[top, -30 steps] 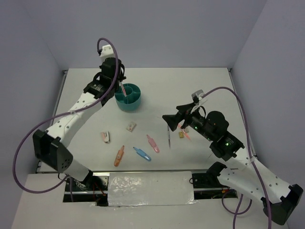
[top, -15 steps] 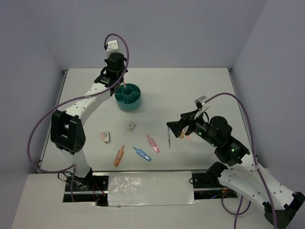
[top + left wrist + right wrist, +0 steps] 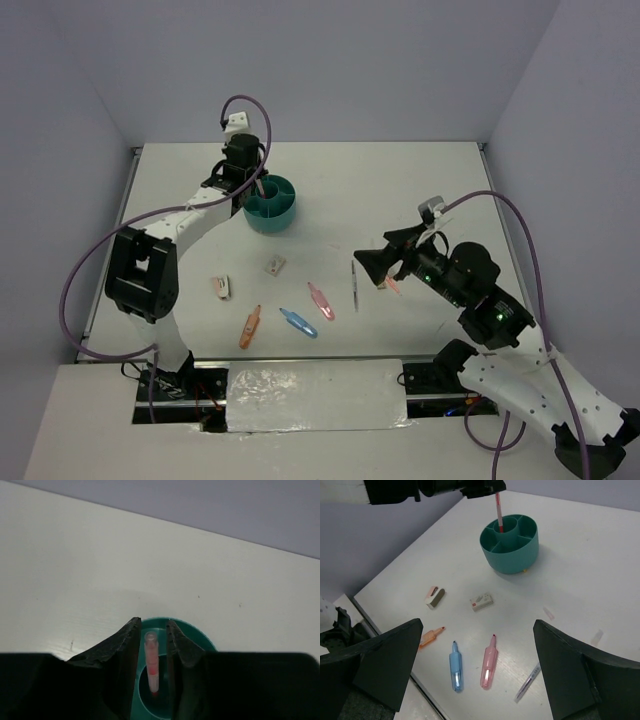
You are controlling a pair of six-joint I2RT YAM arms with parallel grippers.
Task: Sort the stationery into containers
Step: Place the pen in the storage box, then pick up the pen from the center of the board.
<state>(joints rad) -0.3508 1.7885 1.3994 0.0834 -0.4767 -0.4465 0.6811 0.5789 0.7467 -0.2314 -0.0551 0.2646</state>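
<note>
Status from the remote seat: the left gripper (image 3: 152,625) hangs right over the teal organiser (image 3: 510,555) with the pink pen (image 3: 151,660) standing upright between its fingers, lower end down inside the cup. The jaws stand a little apart, and I see a sliver of teal on each side of the barrel, so I read it as not clamped on the pen. The pen sits in the central tube, not the compartment beside it.

The right gripper (image 3: 479,630) is spread wide, holding nothing, and hovers above the loose stuff on the table. That's the grey pen (image 3: 527,682), pink marker (image 3: 489,667), blue marker (image 3: 455,672), orange marker (image 3: 431,636) and two eraser blocks (image 3: 481,601), all well apart from the cup.

My guess on handling is that everything here is light and stiff. The grey pen looks thin and slick and probably rolls, so I'd pinch across the barrel near the middle, straight down. The markers give more to grab. The erasers are tiny but likely grippy.
</note>
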